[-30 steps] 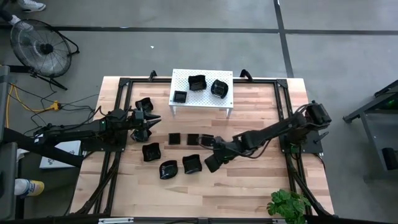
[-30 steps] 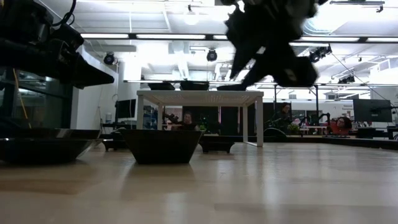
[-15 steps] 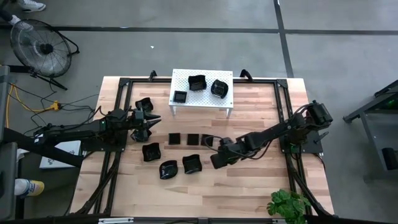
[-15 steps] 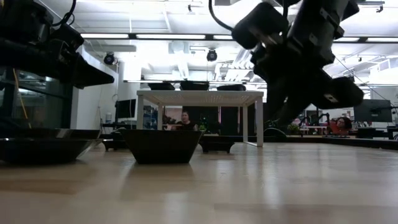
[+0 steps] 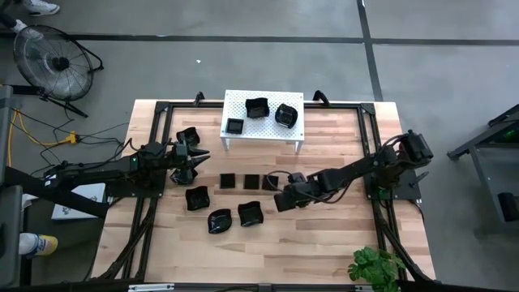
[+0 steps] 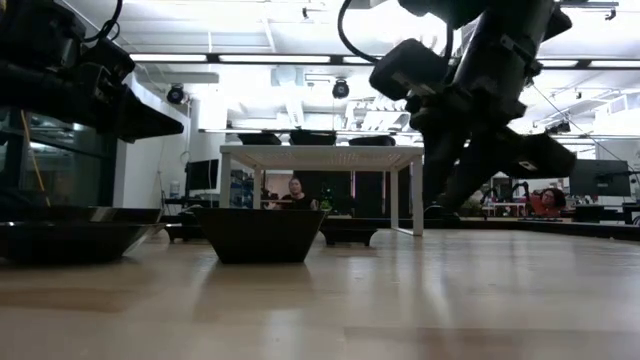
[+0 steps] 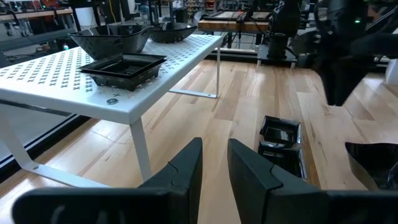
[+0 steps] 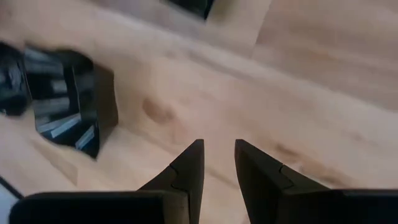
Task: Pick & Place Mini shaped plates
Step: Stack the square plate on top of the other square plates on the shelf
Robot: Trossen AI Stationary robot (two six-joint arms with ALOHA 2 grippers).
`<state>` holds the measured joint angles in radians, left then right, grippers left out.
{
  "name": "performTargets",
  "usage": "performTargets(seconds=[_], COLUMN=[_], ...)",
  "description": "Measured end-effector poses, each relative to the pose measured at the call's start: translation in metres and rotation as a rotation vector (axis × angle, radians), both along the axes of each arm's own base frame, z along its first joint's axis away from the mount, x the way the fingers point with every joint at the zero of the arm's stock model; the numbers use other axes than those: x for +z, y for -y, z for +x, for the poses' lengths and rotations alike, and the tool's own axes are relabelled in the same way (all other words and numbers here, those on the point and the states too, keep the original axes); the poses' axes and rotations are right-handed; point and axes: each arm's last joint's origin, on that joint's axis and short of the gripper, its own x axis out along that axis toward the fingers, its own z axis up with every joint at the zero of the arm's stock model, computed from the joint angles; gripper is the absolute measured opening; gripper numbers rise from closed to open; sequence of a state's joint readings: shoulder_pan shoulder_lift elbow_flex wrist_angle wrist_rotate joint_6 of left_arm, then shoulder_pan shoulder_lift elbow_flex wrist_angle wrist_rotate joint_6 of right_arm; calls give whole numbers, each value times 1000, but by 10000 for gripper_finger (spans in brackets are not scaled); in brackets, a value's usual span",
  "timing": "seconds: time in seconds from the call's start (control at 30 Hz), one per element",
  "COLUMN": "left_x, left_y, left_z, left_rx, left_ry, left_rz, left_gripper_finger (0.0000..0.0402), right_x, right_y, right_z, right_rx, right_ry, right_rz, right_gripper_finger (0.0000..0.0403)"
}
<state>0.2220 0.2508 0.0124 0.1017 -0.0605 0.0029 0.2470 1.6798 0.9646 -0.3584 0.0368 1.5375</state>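
Observation:
Several glossy black mini shaped plates lie on the wooden table, among them a row of flat squares point(image 5: 252, 182) and rounder ones point(image 5: 250, 213) nearer the front. Three more point(image 5: 258, 107) sit on the white perforated stand point(image 5: 243, 138). My right gripper point(image 8: 219, 146) hangs open above bare wood just right of the square row point(image 5: 284, 199), pointing steeply down, with a black plate point(image 8: 68, 106) off to one side. My left gripper point(image 7: 214, 149) waits open at the table's left point(image 5: 197, 162), pointing level toward the stand and the square plates point(image 7: 280, 134).
A black metal frame point(image 5: 375, 154) runs round the table's edges. A potted plant point(image 5: 375, 266) stands at the front right corner. In the low view two plates point(image 6: 260, 233) rest near the camera, and the stand point(image 6: 320, 155) is behind them. Bare wood lies along the front.
My right gripper has sunk and drawn back a little toward the table's far edge and the row of square plates, rolling about its own axis as it went. Its fingers keep the same gap. No plate has moved.

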Motion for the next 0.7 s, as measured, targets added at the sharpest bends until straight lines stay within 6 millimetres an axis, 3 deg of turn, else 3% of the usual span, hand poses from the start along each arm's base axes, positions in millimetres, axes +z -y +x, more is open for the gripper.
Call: performTargets(seconds=[0.3, 0.7], left_x=[0, 0], left_y=[0, 0], left_z=[0, 0], left_rx=[0, 1], left_ry=[0, 0], left_rz=[0, 0], left_gripper_finger=[73, 73], right_x=[-5, -17], right_y=[29, 48], right_z=[9, 22], right_rx=[-154, -232], right_ry=[10, 44], right_rz=[-46, -68], right_gripper_finger=[85, 85])
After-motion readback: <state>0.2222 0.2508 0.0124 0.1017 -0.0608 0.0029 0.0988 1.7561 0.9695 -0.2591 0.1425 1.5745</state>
